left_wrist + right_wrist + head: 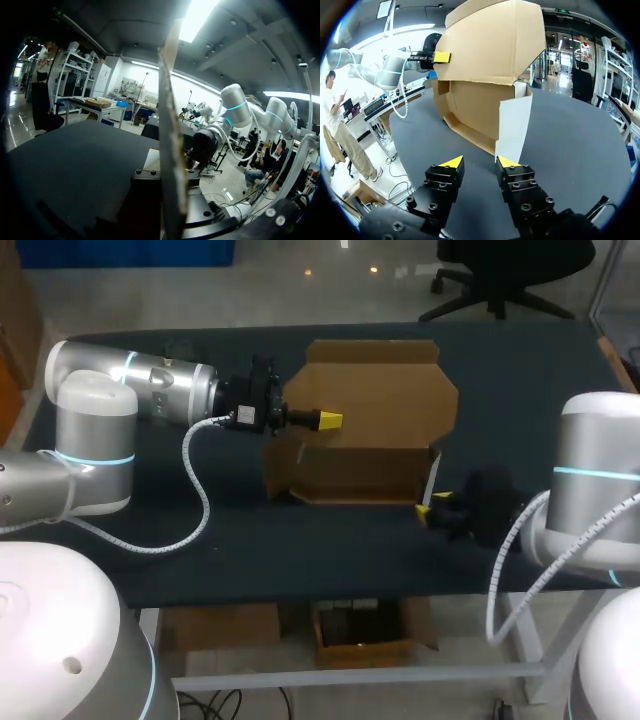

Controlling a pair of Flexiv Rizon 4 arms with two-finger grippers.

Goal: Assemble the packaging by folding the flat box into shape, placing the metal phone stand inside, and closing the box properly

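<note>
Finds box [370, 440] half-erected at table [500, 370] centre. Clamps left gripper [330, 420] on lid [490, 40] edge, holding it raised, likely so walls stay open for folding. Sets right gripper [480, 161] low, fingers spread and empty, just short of white flap [512, 127], apparently to push it inward. Shows no stand anywhere; leaves at least 1 flap unfolded.

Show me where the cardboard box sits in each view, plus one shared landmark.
Head view: cardboard box at table's middle, lid lifted.
Left wrist view: its lid edge-on, clamped in the left end effector.
Right wrist view: just ahead of the right end effector.
Shared landmark: the left end effector's yellow tip on the lid.
</note>
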